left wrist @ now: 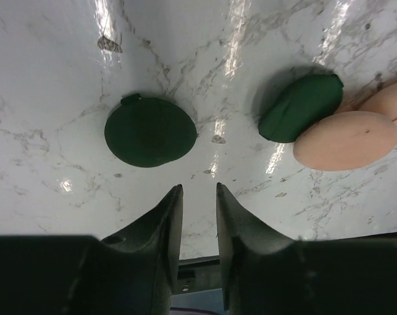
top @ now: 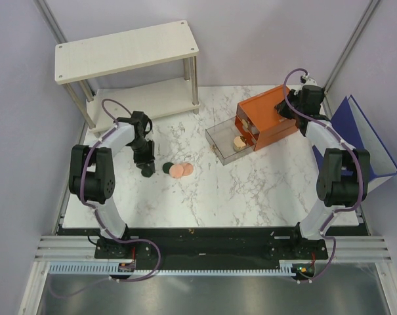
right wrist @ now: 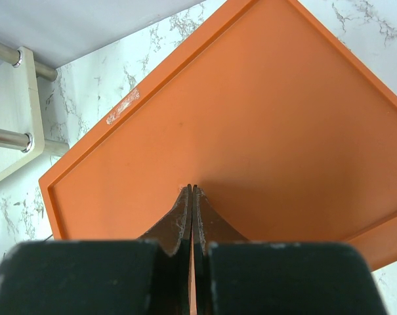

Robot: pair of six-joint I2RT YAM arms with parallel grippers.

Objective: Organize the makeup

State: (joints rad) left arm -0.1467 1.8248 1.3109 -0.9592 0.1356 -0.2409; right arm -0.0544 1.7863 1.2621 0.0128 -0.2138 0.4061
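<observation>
An orange drawer box (top: 271,117) sits far right on a marble table (top: 250,190). Its clear drawer (top: 228,141) juts out to the box's front left and blocks that side. The right gripper (right wrist: 191,188) hangs over the box's lid. A white shelf unit (top: 126,56) fills the far corner left of the box. Well left of the box, dark green discs (left wrist: 150,131) and peach-pink discs (left wrist: 346,141) cluster under the left gripper (left wrist: 198,190). Open marble runs in front of the box. A blue folder (top: 362,138) walls off its right.

Grey veins cross the white marble tabletop (left wrist: 47,79), the dark green round disc (left wrist: 150,131) left of centre and the peach-pink round disc (left wrist: 346,140) at right are plain, and the orange plastic box (right wrist: 250,118) bears a whitish scuff.
</observation>
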